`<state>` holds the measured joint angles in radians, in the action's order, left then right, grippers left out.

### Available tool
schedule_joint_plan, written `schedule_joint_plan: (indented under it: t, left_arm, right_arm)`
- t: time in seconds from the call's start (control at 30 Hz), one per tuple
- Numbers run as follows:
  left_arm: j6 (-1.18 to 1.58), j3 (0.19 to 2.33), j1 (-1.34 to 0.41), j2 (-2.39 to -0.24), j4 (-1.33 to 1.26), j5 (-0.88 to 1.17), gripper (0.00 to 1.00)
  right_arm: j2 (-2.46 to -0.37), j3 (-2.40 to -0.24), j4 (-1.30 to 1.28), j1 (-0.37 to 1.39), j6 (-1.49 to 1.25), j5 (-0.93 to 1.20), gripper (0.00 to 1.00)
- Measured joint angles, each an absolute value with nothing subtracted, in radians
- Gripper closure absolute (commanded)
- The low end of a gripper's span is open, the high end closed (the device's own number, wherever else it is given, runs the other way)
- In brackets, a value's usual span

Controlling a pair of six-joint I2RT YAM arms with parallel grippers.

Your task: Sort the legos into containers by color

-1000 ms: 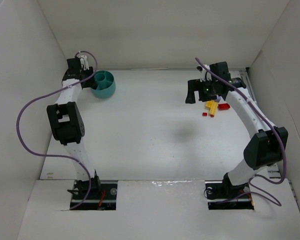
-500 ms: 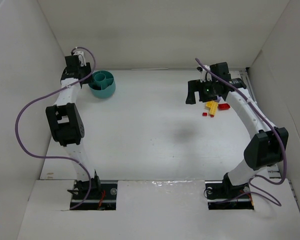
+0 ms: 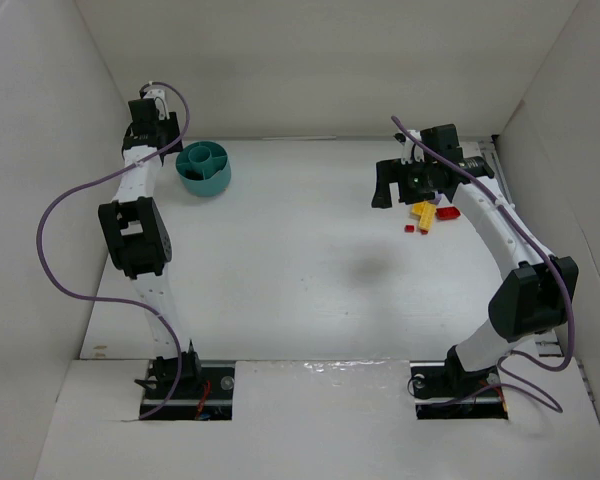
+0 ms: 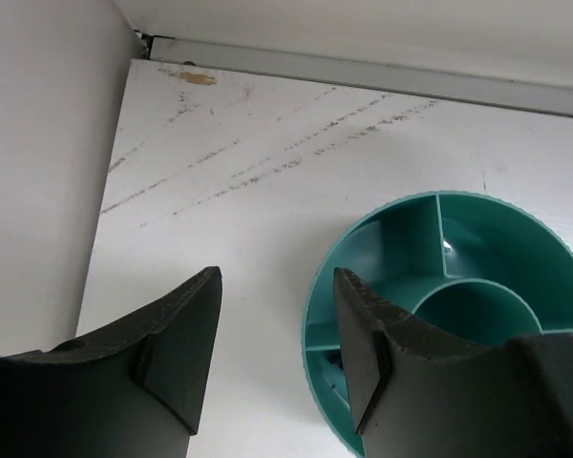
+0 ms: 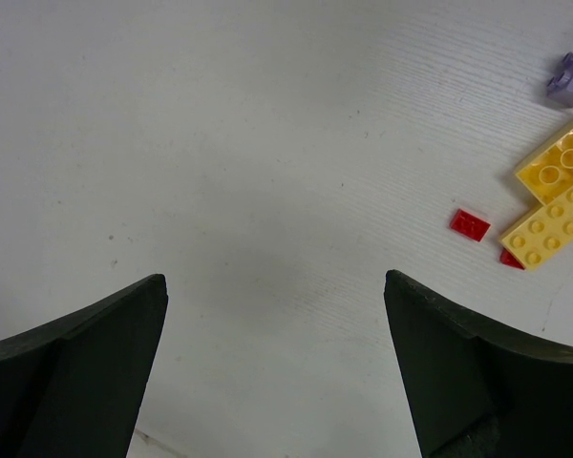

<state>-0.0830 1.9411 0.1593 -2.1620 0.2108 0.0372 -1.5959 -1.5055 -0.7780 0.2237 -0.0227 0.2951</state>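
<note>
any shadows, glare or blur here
Top external: soft grey shadow on the white table, glare at its near edge. Left wrist: glint inside the round teal plastic bowl. Right wrist: faint shadow under the right claw; yellow lego bricks sharp.

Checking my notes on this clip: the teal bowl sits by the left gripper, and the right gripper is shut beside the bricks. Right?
Not quite. The right gripper is open, its jaws wide apart in the right wrist view. The rest holds: the bowl sits by the left gripper, and the bricks lie beside the right gripper.
</note>
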Motion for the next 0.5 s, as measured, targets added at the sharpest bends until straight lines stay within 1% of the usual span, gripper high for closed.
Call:
schedule_joint_plan:
  t: [0.3, 0.5]
  left_arm:
    - [-0.091, 2.030, 0.166, -2.249, 0.270, 0.057, 0.53]
    - [-0.101, 2.049, 0.166, -2.270, 0.305, 0.071, 0.53]
  right_arm:
    - [-1.591, -1.497, -0.778, 0.224, -0.023, 0.295, 0.00]
    - [-1.588, -1.495, -0.778, 0.224, -0.023, 0.295, 0.00]
